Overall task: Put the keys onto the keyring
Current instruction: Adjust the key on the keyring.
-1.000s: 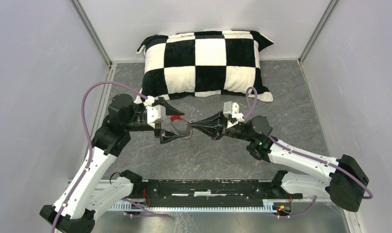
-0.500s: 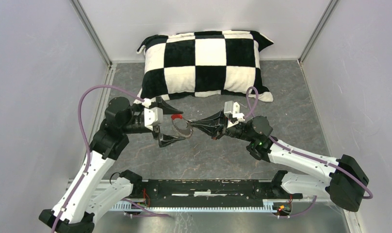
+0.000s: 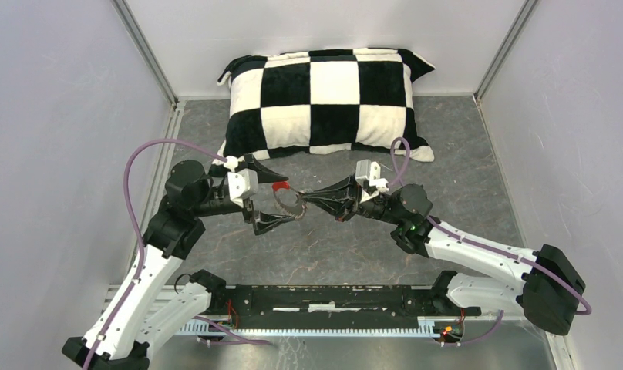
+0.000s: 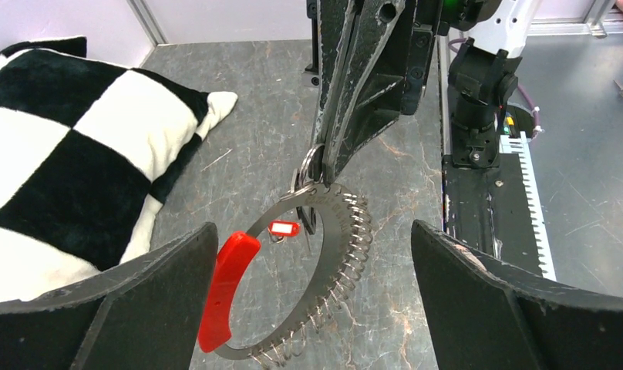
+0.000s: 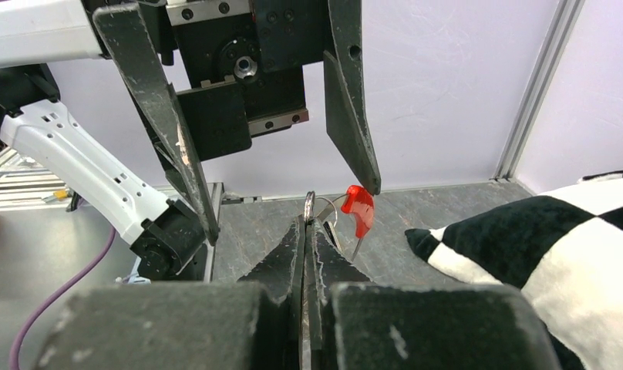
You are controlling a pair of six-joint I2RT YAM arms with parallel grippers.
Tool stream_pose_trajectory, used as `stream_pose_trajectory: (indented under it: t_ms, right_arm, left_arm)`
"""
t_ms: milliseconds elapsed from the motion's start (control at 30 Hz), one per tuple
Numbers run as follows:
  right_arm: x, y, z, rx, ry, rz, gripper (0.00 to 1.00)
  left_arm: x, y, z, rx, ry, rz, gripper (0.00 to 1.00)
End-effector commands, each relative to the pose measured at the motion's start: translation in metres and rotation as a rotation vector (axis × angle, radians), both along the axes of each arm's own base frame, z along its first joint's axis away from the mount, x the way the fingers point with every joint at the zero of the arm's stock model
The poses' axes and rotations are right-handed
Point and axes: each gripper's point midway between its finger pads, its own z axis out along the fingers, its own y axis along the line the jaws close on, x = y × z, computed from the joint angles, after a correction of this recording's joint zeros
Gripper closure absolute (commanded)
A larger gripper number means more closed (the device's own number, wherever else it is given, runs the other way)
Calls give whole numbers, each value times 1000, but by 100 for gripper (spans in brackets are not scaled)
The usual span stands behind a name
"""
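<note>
The keyring, a flat silvery loop with a wire coil along one side and a red section, hangs in the air above the grey tabletop. My right gripper is shut on its top edge, its fingertips pinching the metal. A tiny red-headed key and a dark key dangle just under that pinch, inside the loop. My left gripper stands wide open around the loop, touching nothing. In the right wrist view the red section shows past my shut right gripper.
A black-and-white checked pillow lies at the back of the table, close behind both grippers. White walls with metal posts close in the left, right and back. The black base rail runs along the near edge.
My left gripper has spread its fingers wider and drawn back a little to the left, off the keyring. The right gripper has kept its hold in place.
</note>
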Motion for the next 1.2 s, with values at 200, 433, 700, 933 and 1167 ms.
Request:
stream_pose_trajectory:
  t_ms: [200, 433, 700, 933, 1167]
  right_arm:
    - [-4, -16, 48, 213, -23, -19, 100]
    - [5, -21, 55, 187, -34, -91, 100]
    - [9, -26, 55, 166, -39, -129, 100]
    - [7, -28, 59, 208, -37, -119, 100]
    - [4, -31, 60, 213, -39, -114, 100]
  left_arm:
    - [-13, 2, 20, -7, -27, -29, 4]
    - [-14, 1, 14, 28, 26, -49, 6]
    - [-10, 4, 11, 38, 34, -10, 0]
    - [-12, 7, 15, 36, 0, -5, 0]
    - [-12, 8, 18, 37, -23, -3, 0]
